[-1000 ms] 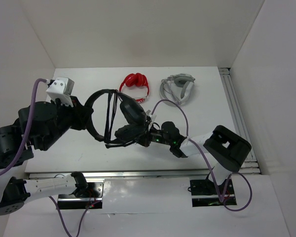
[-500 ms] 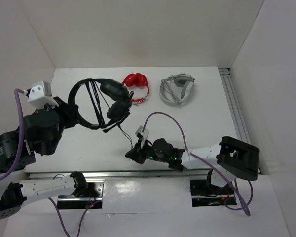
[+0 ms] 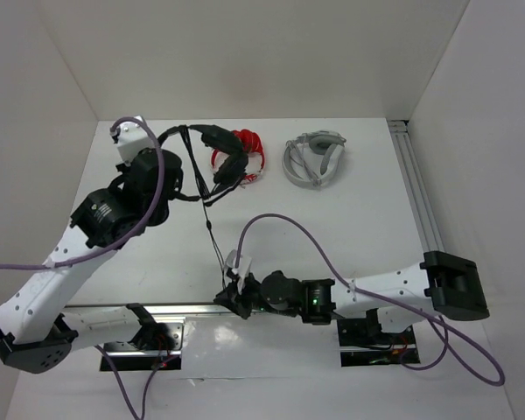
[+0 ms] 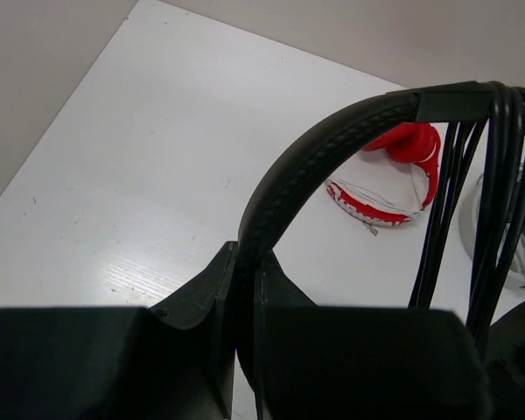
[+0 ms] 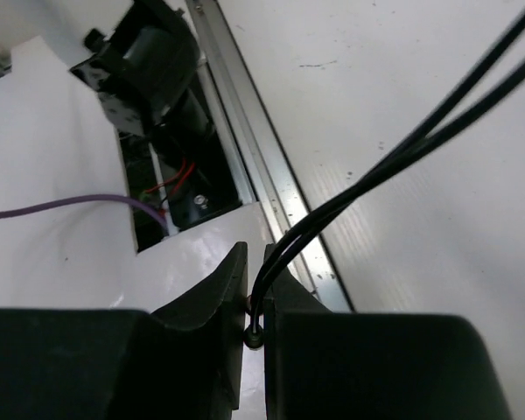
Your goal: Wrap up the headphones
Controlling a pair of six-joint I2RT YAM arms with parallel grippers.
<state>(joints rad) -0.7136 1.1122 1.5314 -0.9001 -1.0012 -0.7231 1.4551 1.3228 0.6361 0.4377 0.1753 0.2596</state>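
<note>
The black headphones (image 3: 212, 144) hang in the air over the far left of the table. My left gripper (image 3: 171, 179) is shut on their headband (image 4: 315, 162), which runs up out of the jaws in the left wrist view. Several turns of thin black cable (image 4: 459, 188) lie over the headband. The cable (image 3: 212, 232) runs taut down to my right gripper (image 3: 232, 293) near the table's front edge. That gripper is shut on the cable (image 5: 394, 157), which comes out of the jaws as two strands.
Red headphones (image 3: 245, 149) lie just behind the black ones, also seen in the left wrist view (image 4: 394, 171). Grey-white headphones (image 3: 313, 159) lie at the back right. A metal rail (image 3: 424, 210) runs along the right side and another (image 5: 271, 175) along the front edge.
My left arm has swung the headphones toward the back. My right gripper has pulled the cable toward the front edge, and the cable is now stretched longer.
</note>
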